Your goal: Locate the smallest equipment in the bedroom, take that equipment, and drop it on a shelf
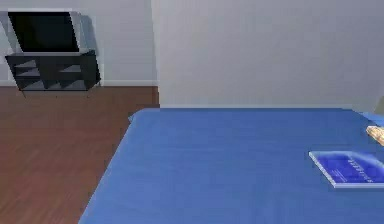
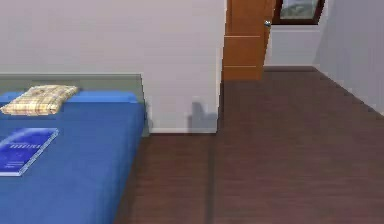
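Note:
A blue bed (image 1: pixel 230 165) takes up the forward view's lower right. A flat blue book-like item (image 1: pixel 347 168) lies on it near the right edge, and a tan checked pillow corner (image 1: pixel 376 131) shows beside it. In the arm side view the same bed (image 2: pixel 85 150) sits at the left with the blue flat item (image 2: pixel 27 149) and the plaid pillow (image 2: pixel 40 98) on it. A dark low shelf unit (image 1: pixel 52 72) with open compartments stands at the forward view's far left, and a dark television (image 1: pixel 44 32) rests on top of it.
Brown wooden floor (image 1: pixel 55 150) runs between the bed and the shelf unit. In the arm side view the floor (image 2: pixel 270 150) stretches right of the bed toward an orange-brown door (image 2: pixel 245 40). A framed picture (image 2: pixel 298 10) hangs beyond it. A grey wall (image 2: pixel 110 40) backs the bed.

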